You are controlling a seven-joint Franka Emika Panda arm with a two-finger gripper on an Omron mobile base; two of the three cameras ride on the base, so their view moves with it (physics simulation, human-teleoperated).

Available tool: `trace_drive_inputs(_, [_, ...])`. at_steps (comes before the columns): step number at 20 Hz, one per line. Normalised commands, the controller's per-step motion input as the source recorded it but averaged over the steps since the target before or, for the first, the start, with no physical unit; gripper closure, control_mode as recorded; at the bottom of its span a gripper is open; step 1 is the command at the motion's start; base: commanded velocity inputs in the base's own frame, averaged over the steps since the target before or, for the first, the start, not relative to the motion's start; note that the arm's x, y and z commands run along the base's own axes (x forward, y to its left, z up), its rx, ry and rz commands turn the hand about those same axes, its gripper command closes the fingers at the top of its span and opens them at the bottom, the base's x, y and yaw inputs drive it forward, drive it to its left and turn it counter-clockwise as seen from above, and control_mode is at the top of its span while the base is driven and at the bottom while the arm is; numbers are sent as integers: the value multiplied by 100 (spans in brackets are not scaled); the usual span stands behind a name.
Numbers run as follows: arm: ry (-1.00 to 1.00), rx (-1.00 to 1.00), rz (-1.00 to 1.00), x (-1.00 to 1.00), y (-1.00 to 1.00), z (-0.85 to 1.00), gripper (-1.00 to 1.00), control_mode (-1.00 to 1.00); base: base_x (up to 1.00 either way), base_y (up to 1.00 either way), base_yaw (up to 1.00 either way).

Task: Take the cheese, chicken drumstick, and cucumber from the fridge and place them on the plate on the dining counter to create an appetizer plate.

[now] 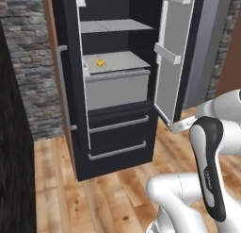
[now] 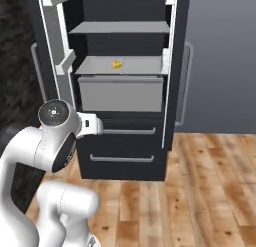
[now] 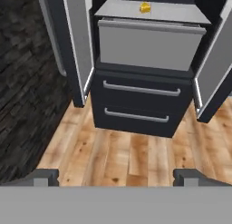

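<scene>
The fridge (image 1: 117, 133) (image 2: 125, 146) (image 3: 136, 100) stands with both doors swung open. The cheese (image 1: 100, 62) (image 2: 117, 64) (image 3: 145, 8), a small yellow wedge, lies on a light grey shelf (image 1: 127, 61) above a grey drawer (image 3: 149, 44). My gripper (image 3: 117, 177) is open and holds nothing; it hangs low in front of the fridge, well short of the cheese, with its fingertips (image 3: 45, 175) far apart over the wooden floor. The chicken drumstick, the cucumber, the plate and the dining counter are out of view.
The open doors (image 1: 174, 53) (image 2: 55, 56) flank the fridge's opening on both sides. Two dark lower drawers with grey handles (image 3: 140, 89) sit under the grey drawer. A dark stone wall (image 3: 27, 82) lies to the left, wooden floor (image 2: 200, 191) in front.
</scene>
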Motion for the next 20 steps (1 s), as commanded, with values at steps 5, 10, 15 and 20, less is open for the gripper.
trace_drive_inputs(5, [0, 0, 0, 0, 0, 0, -100, 100, 100, 0, 5])
trace_drive_inputs(10, [0, 0, 0, 0, 0, 0, -100, 100, 96, 0, 4])
trace_drive_inputs(15, [0, 0, 0, 0, 0, 0, -100, 100, 86, 0, 3])
trace_drive_inputs(20, [0, 0, 0, 0, 0, 0, -100, 100, 82, 0, 4])
